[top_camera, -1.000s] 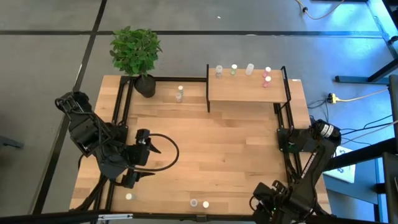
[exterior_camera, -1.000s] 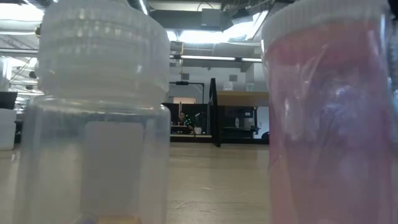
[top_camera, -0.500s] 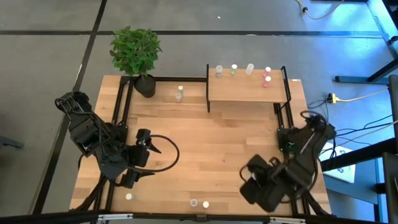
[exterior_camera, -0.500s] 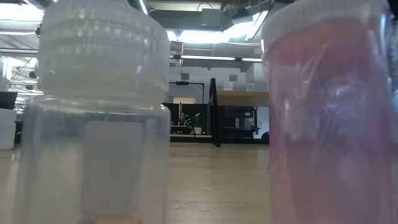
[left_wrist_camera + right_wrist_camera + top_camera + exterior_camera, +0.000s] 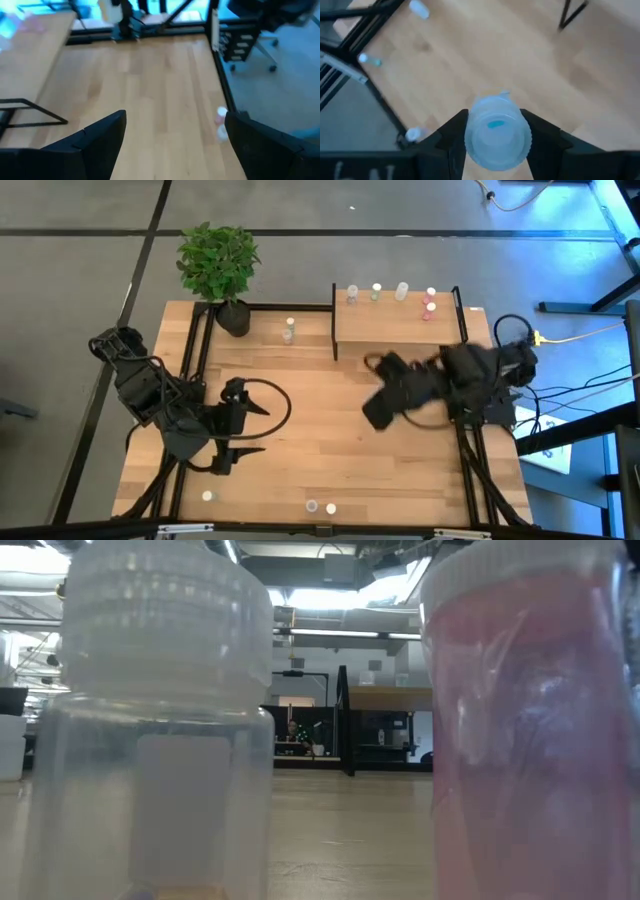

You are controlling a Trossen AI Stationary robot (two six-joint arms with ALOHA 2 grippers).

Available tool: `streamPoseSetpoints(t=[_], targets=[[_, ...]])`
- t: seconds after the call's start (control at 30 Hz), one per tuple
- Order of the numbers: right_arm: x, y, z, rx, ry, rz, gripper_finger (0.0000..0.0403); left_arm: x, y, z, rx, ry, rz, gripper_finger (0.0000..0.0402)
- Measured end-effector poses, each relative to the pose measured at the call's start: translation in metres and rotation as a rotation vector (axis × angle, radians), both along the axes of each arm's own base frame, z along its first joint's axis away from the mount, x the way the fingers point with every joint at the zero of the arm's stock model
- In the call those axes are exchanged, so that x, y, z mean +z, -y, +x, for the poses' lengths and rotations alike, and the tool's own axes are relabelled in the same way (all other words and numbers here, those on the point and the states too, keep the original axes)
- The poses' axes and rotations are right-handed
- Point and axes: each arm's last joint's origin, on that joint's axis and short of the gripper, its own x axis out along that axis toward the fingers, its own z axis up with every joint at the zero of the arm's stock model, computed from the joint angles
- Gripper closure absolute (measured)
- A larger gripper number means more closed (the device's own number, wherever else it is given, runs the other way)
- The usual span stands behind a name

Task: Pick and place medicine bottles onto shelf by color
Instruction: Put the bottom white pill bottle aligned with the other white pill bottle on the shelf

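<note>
From above, the right gripper (image 5: 378, 408) is being swung from the table's near edge toward the light-wood shelf (image 5: 395, 330). At its wrist, a bluish-capped translucent bottle (image 5: 496, 131) is being clamped. The left gripper (image 5: 172, 135) is being left gaping wide.

1. High view: straight down, whole table (image 5: 330, 440), both arms.
2. Low view: tabletop level, two bottles (image 5: 150, 730) right at lens.
3. Wrist views: angled down at tabletop, also seen from above.

behind my right gripper (image 5: 375, 412) bare tabletop (image 5: 320, 450) lies open. ahead of it, the shelf (image 5: 395, 330) and its corner post (image 5: 333, 340) stand in the way.
</note>
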Motion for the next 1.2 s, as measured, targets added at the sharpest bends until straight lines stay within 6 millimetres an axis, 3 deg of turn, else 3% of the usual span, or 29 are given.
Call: streamPoseSetpoints(t=[0.43, 0.77, 0.97, 1.2], targets=[[0.014, 0.130, -0.002, 0.032, -0.050, -0.160, 0.0238, 0.007, -0.029, 0.019, 0.317, 0.149, 0.078, 0.0067], [0.003, 0.226, -0.027, -0.019, -0.172, -0.234, 0.0238, 0.007, -0.054, 0.032, 0.429, 0.143, 0.092, 0.0067], [-0.028, 0.258, -0.043, -0.026, -0.332, -0.199, 0.0238, 0.007, -0.067, 0.037, 0.484, 0.141, 0.099, 0.0067], [-0.061, 0.280, -0.050, -0.015, -0.419, -0.169, 0.0238, 0.007, -0.082, 0.041, 0.543, 0.136, 0.104, 0.0067]])
